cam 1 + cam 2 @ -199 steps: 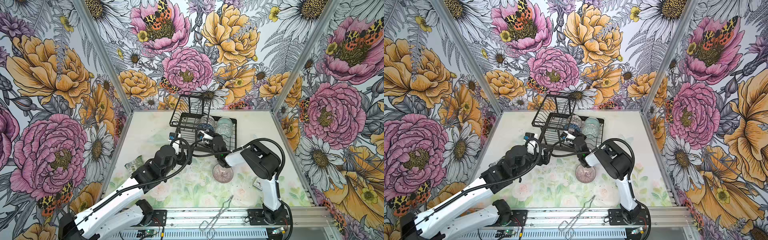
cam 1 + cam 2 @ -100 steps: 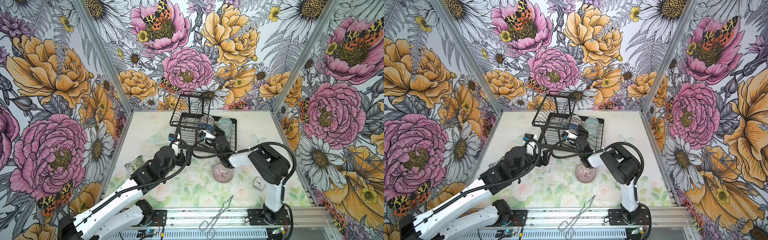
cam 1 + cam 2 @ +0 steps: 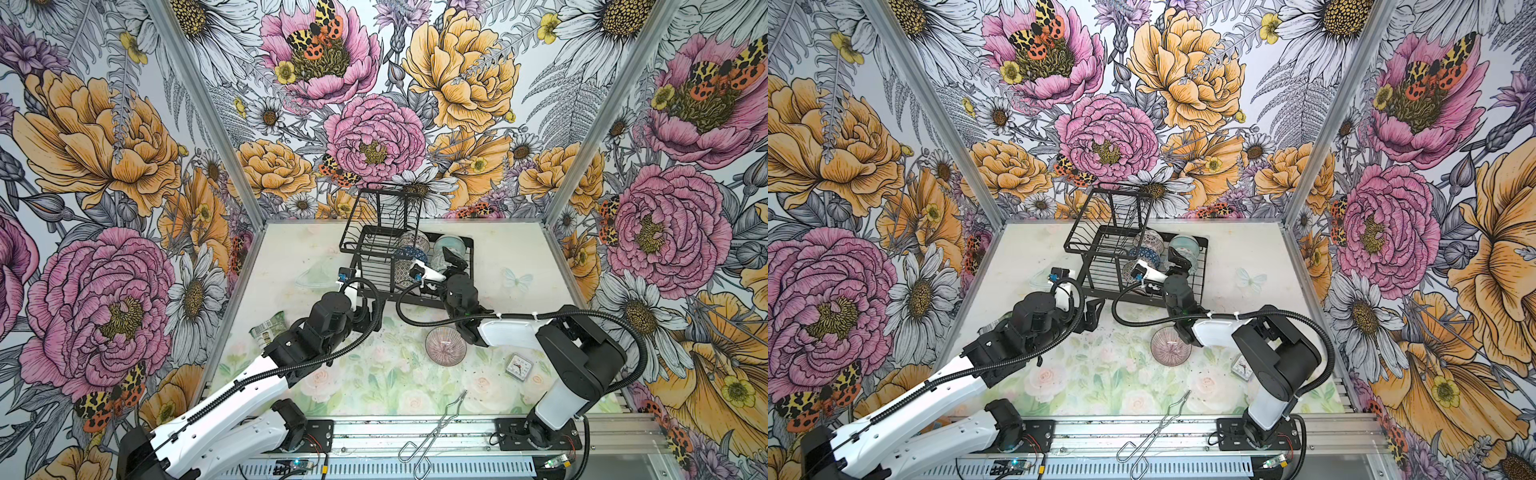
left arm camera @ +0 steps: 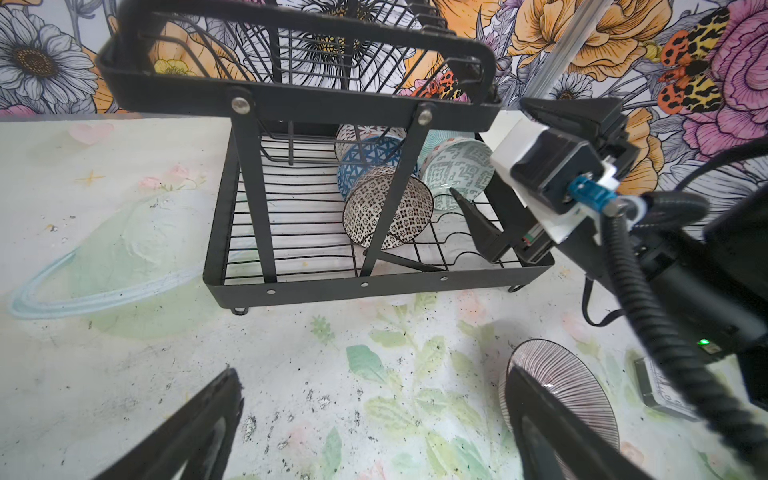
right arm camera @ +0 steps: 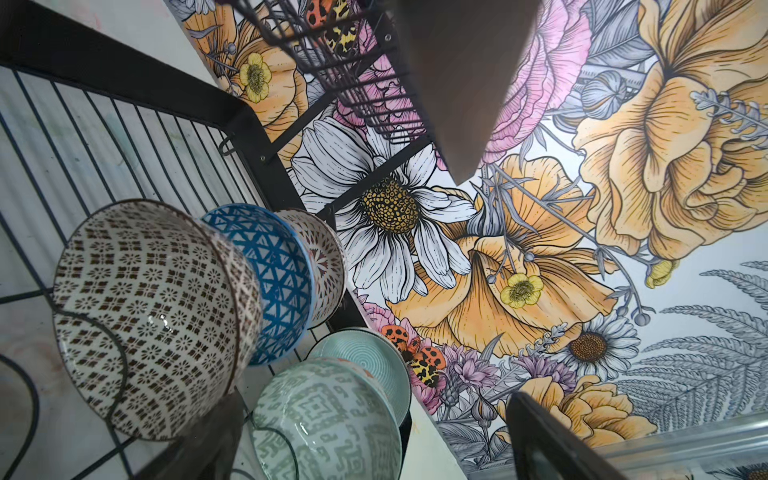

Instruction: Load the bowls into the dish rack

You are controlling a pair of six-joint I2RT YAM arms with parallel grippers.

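The black wire dish rack (image 3: 471, 266) (image 4: 374, 286) stands at the back middle of the table. On edge in its lower tray stand several bowls: black-white dotted (image 5: 145, 316), blue (image 5: 270, 282), white lattice (image 5: 324, 266), mint (image 5: 370, 361) and grey-green patterned (image 5: 328, 419) (image 4: 457, 174). My right gripper (image 3: 440, 266) reaches into the rack with its jaws open either side of the grey-green bowl, not gripping it. A pinkish bowl (image 3: 445, 345) (image 4: 573, 395) sits upright on the table in front of the rack. My left gripper (image 4: 374, 432) hangs open and empty above the table, left of that bowl.
A small square clock (image 3: 519, 366) lies right of the pinkish bowl. Metal tongs (image 3: 436, 428) lie at the front edge. A green packet (image 3: 270, 330) sits by the left wall behind my left arm. The right arm's cable (image 3: 415, 320) loops in front of the rack.
My right gripper has opened and let go of the black-white dotted bowl, which now stands in the rack. The right arm has stretched out higher. The left arm has barely moved.
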